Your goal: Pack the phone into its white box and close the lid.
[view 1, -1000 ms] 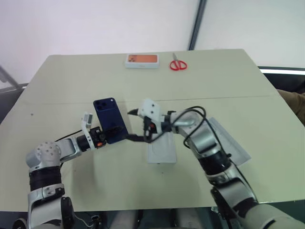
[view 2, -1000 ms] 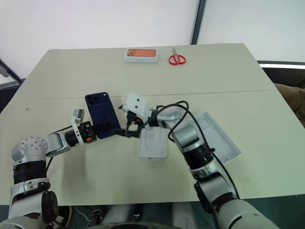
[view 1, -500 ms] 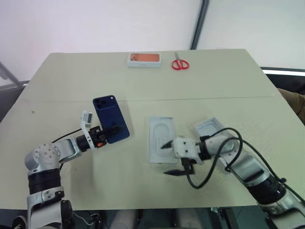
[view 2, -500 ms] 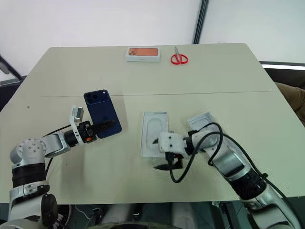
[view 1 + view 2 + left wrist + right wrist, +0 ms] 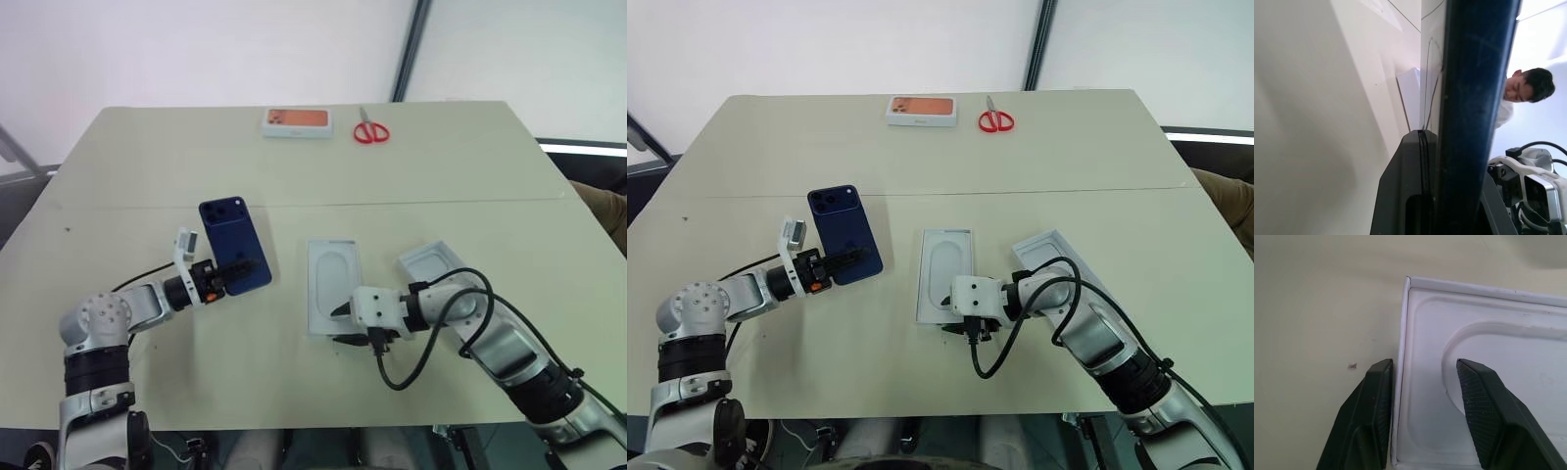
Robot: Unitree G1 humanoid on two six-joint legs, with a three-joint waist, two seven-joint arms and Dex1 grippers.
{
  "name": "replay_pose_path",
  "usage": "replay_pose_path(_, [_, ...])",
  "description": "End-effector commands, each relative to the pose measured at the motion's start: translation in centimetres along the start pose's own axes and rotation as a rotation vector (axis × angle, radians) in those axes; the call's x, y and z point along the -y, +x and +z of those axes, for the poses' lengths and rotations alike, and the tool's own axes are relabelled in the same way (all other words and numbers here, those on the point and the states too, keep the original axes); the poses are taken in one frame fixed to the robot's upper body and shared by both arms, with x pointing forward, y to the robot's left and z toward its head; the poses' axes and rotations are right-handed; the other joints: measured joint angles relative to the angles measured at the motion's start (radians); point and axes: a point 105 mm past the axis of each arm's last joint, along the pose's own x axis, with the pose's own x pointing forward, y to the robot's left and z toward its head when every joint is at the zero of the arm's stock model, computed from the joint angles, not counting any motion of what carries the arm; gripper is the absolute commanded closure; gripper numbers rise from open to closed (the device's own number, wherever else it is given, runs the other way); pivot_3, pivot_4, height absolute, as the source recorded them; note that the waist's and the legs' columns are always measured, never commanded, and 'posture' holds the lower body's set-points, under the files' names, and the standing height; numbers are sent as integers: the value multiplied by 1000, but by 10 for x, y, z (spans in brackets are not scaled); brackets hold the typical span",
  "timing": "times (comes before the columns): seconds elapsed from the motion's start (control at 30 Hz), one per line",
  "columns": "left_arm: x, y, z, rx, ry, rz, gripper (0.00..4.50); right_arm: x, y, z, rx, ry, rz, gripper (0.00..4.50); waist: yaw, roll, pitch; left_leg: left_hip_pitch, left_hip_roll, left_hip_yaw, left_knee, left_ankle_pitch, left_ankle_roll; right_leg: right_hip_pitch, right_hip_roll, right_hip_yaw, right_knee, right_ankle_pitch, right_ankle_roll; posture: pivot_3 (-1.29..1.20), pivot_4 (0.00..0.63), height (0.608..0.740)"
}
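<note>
The left gripper (image 5: 227, 276) is clenched on the phone (image 5: 235, 244), held roughly level above the table (image 5: 147, 176) towards its left side. Mid-table, the white box (image 5: 333, 284) lies flat; the right gripper (image 5: 1425, 418), parted, straddles its near corner wall. The lid (image 5: 436, 262) lies just right.

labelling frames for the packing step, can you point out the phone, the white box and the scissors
phone (image 5: 235, 245), left eye view, middle of its blue back
white box (image 5: 334, 279), left eye view, centre of its inner recess
scissors (image 5: 996, 120), right eye view, red handles
</note>
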Motion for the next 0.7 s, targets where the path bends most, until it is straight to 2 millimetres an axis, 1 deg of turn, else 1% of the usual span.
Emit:
replay_pose_path(0.03, [10, 0, 10, 25, 43, -32, 4500, 2, 4, -1, -12, -8, -10, 3268, -1, 0, 0, 0, 0, 0, 0, 0, 0, 0, 0, 0, 0, 0, 0, 0, 150, 740])
replay_pose_path(0.23, [10, -1, 8, 16, 47, -29, 4500, 4, 5, -1, -9, -10, -22, 3268, -1, 0, 0, 0, 0, 0, 0, 0, 0, 0, 0, 0, 0, 0, 0, 0, 150, 740])
replay_pose_path(0.33, [10, -3, 10, 24, 43, -27, 4500, 4, 10, 2, 5, -8, -24, 3268, -3, 0, 0, 0, 0, 0, 0, 0, 0, 0, 0, 0, 0, 0, 0, 0, 150, 740])
replay_pose_path(0.4, [12, -3, 13, 35, 35, -39, 4500, 7, 15, 3, 8, -17, -30, 3268, -6, 0, 0, 1, 1, 0, 0, 0, 0, 0, 1, 0, 0, 0, 0, 0, 150, 740])
replay_pose_path(0.47, [16, -2, 15, 33, 36, -53, 4500, 11, 23, 10, 33, -11, -42, 3268, -9, 0, 0, 1, 1, 0, 0, 0, 0, 0, 1, 0, 1, 0, 0, 0, 150, 740])
replay_pose_path(0.53, [20, 0, 18, 33, 29, -66, 4500, 16, 34, 22, 72, -15, -47, 3268, -10, 0, 0, 1, 2, 0, 0, 0, -1, 0, 2, 0, 1, 0, -1, 0, 150, 740])
replay_pose_path(0.6, [24, 2, 23, 44, 16, -81, 4500, 21, 44, 28, 88, -6, -54, 3268, -9, 0, 0, 1, 2, 0, 0, 1, -1, 0, 3, 1, 1, 0, -1, 0, 150, 740])
replay_pose_path(0.7, [30, 2, 30, 60, -6, -107, 4500, 30, 54, 28, 64, 6, -70, 3268, -6, 0, 0, 1, 2, 0, 0, 2, -4, -2, 3, 1, 2, 0, -1, 0, 150, 740])
